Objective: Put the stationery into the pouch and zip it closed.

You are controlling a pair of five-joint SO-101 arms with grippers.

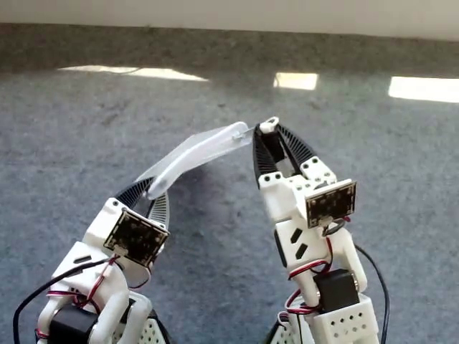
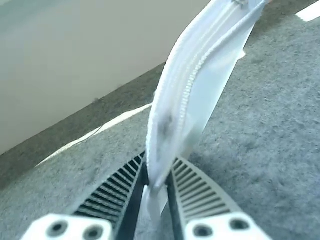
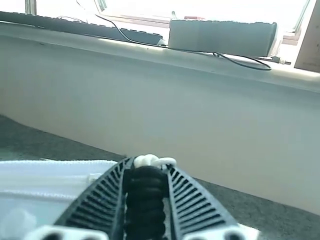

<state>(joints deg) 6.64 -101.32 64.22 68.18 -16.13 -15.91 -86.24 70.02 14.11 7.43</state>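
Both arms, from above, hold the pouch [image 1: 197, 154] in the air between them. Left wrist: left hand [image 2: 159, 172] clamps one end; keep it firm. Right wrist: right hand [image 3: 146, 172] pinches the pull [image 3: 145, 200]; draw it straight, with the pouch taut.

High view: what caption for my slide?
Left gripper pinches one end of the clear pouch; right gripper holds the zipper pull.

No legible writing, label, brand, number or sign anywhere on the pouch [image 1: 193, 154] or the grey table [image 1: 72, 158].
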